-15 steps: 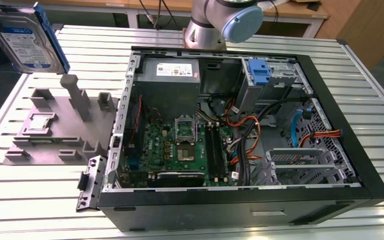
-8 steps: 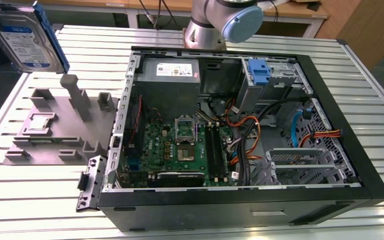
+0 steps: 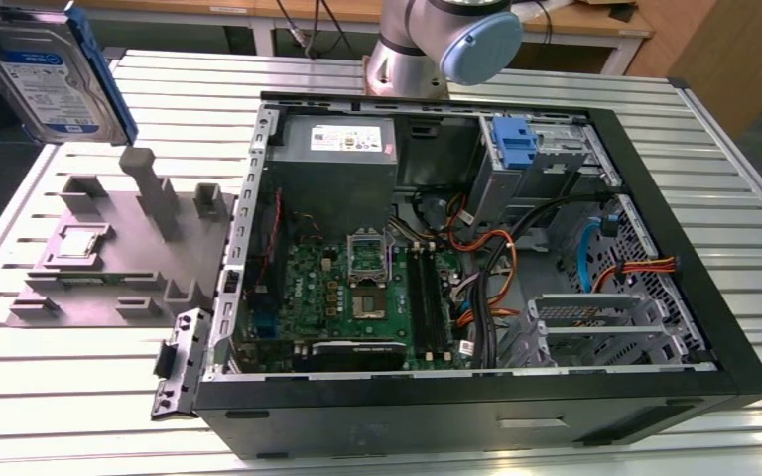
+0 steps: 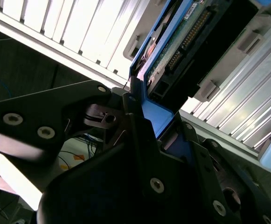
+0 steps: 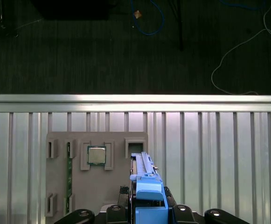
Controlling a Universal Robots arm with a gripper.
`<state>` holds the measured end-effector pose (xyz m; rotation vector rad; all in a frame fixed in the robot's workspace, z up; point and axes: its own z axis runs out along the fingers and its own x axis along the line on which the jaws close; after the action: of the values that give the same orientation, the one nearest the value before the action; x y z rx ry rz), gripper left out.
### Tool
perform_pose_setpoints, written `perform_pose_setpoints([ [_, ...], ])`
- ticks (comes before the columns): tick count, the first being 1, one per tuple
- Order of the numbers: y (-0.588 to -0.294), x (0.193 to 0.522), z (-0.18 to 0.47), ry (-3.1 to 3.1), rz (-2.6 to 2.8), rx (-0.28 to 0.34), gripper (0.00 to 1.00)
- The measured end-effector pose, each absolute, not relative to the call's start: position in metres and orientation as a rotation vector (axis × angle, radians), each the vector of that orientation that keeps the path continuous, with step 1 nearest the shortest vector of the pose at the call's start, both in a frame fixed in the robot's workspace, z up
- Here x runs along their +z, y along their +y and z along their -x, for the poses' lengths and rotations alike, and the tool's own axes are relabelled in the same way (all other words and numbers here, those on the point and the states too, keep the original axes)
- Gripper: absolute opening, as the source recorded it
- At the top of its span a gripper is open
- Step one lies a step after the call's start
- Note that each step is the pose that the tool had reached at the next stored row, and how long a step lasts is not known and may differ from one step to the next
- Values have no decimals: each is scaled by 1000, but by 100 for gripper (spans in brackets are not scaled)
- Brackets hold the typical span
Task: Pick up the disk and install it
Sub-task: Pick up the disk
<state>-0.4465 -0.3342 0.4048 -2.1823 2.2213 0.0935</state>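
The disk, a silver drive with a white and blue label in a blue plastic carrier, hangs upright in the air at the exterior view's far upper left. It is above and behind the grey fixture. My gripper is shut on the carrier's blue end. In the second wrist view the black fingers clamp the blue frame of the disk, whose green circuit board faces the camera. In the first wrist view the disk runs edge-on down toward the fixture.
The open black computer case lies on the slatted metal table, with the motherboard, cables, a grey power supply and a blue bracket in the drive bay. A processor chip rests in the fixture. The arm's base stands behind the case.
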Motion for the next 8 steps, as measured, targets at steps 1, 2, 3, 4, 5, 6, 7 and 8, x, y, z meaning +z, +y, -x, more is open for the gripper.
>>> perform_pose_setpoints([
  [1,-334,405,447,2221,2183,94,37],
  [2,-334,406,447,2221,2182,94,37],
  [3,-334,407,447,2221,2182,93,37],
  [4,-334,408,446,2221,2182,94,37],
  [5,-334,408,447,2221,2182,93,37],
  [6,-334,409,447,2221,2182,93,37],
  [7,-334,410,447,2221,2182,94,37],
  [8,-334,411,447,2221,2182,93,37],
])
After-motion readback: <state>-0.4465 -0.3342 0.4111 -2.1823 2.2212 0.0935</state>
